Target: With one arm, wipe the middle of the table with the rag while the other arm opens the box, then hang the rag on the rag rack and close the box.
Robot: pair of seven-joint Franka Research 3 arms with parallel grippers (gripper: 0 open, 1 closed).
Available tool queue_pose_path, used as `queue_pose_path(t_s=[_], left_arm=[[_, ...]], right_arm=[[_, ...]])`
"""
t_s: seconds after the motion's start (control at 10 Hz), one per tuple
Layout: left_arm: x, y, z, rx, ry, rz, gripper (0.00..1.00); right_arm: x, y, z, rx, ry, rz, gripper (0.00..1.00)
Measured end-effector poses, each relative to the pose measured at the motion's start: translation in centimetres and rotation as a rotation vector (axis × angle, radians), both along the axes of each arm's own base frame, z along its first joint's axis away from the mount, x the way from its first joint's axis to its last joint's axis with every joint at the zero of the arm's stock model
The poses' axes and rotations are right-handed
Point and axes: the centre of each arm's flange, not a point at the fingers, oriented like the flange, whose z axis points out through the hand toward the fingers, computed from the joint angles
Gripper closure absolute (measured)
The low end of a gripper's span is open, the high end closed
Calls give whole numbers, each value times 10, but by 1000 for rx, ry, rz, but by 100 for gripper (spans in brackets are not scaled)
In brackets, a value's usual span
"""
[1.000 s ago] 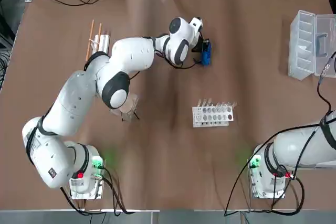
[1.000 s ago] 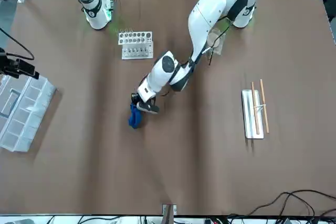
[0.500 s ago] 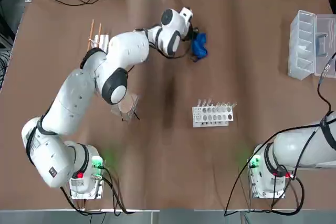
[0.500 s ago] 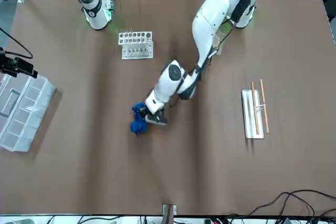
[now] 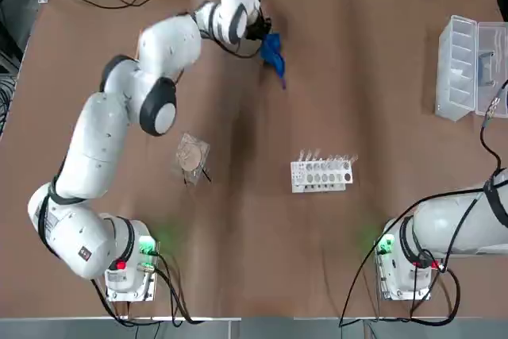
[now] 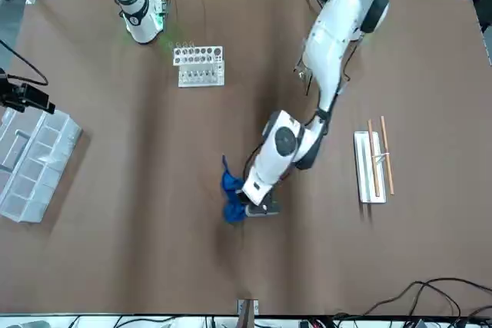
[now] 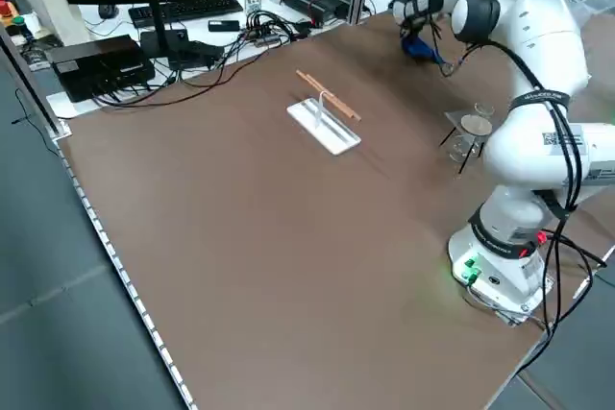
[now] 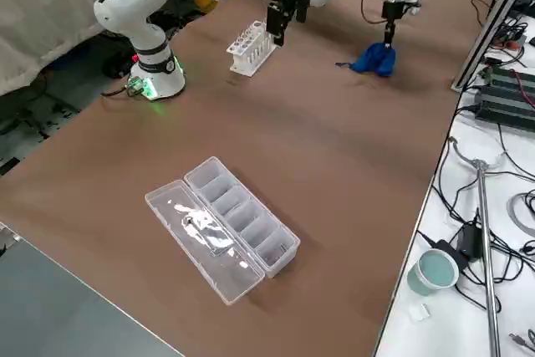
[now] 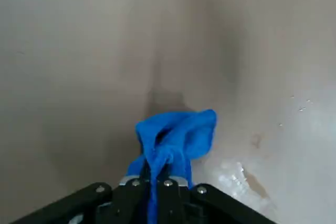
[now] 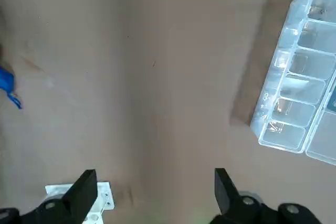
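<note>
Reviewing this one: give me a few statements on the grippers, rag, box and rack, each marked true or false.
1. The left tool is shut on the blue rag. True.
2. The box is closed. False: its lid lies folded open beside the compartments.
3. The rag hangs on the rag rack. False: the rack stands apart from it, its rods bare.
4. The right tool is open and holds nothing. True.
</note>
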Motion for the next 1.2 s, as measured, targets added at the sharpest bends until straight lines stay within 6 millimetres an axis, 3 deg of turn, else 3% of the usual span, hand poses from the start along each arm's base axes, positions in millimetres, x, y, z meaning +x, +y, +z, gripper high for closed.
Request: queue_pose_path(t_s=[0.2, 0.4, 0.9, 1.2], left_arm=[[11, 48, 53, 73, 88, -72, 94], [9, 112, 103, 129, 110, -122, 94], [-13, 318, 169, 271, 227, 42, 94], [-24, 398, 208, 379, 273, 109, 94]], right_arm=[[0, -1, 0, -4, -3, 0, 1], [0, -1, -1, -7, -1, 0, 1], [0, -1, -2, -10, 2, 1, 1], [0, 0, -3, -10, 3, 3, 1]])
